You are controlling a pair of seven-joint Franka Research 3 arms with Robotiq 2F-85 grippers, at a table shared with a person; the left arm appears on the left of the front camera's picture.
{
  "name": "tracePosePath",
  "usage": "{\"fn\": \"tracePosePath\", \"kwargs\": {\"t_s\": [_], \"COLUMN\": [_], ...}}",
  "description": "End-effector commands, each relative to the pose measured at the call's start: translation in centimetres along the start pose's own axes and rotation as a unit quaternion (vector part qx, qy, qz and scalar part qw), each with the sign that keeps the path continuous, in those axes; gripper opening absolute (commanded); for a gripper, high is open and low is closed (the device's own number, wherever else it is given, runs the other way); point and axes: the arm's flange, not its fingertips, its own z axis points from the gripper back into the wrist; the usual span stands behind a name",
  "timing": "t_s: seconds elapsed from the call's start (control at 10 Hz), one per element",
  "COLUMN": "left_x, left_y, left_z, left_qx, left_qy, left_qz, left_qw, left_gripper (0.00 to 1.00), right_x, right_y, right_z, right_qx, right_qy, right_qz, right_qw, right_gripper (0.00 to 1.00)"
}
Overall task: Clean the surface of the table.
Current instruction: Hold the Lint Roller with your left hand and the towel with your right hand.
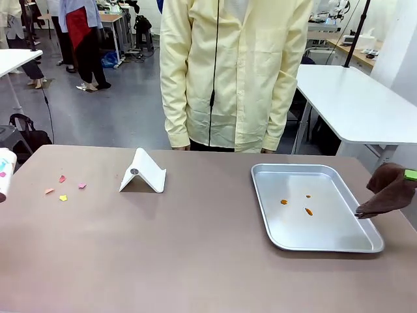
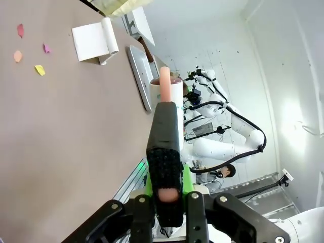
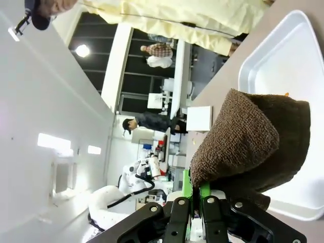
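The brown-grey table [image 1: 195, 261] carries several small coloured paper scraps [image 1: 63, 188] near its left end. At the far left edge a white roller [image 1: 4, 171] with scraps stuck to it pokes into view. In the left wrist view my left gripper [image 2: 165, 116] is shut on the roller's pink handle [image 2: 165, 83], held above the table [image 2: 61, 126] and away from the scraps [image 2: 39, 70]. At the far right my right gripper [image 1: 410, 175] is shut on a brown cloth [image 1: 389, 190], which hangs at the tray's right edge. The cloth [image 3: 253, 136] sits bunched in the right gripper [image 3: 195, 190].
A silver metal tray [image 1: 326, 248] with three orange crumbs lies on the right of the table. A white folded stand [image 1: 143, 173] sits left of centre. A person in a yellow coat [image 1: 234, 72] stands at the far edge. A white table [image 1: 352, 98] is behind on the right.
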Motion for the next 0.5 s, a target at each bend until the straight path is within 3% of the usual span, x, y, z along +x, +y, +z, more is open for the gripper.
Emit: {"fn": "tracePosePath", "kwargs": {"t_s": [0.0, 0.4], "left_x": [-0.79, -0.79], "left_y": [-0.98, -0.98], "left_z": [0.16, 0.16], "left_qx": [-0.005, -0.005], "left_qy": [-0.012, -0.012], "left_qz": [-0.025, -0.025], "left_qw": [1.000, 1.000], "left_gripper": [0.00, 0.00], "right_x": [-0.10, -0.10], "right_y": [0.09, 0.09], "right_z": [0.46, 0.46], "right_qx": [0.013, 0.013], "right_qy": [-0.005, -0.005], "right_qz": [-0.036, -0.036], "right_qw": [0.999, 0.999], "right_gripper": [0.00, 0.00]}}
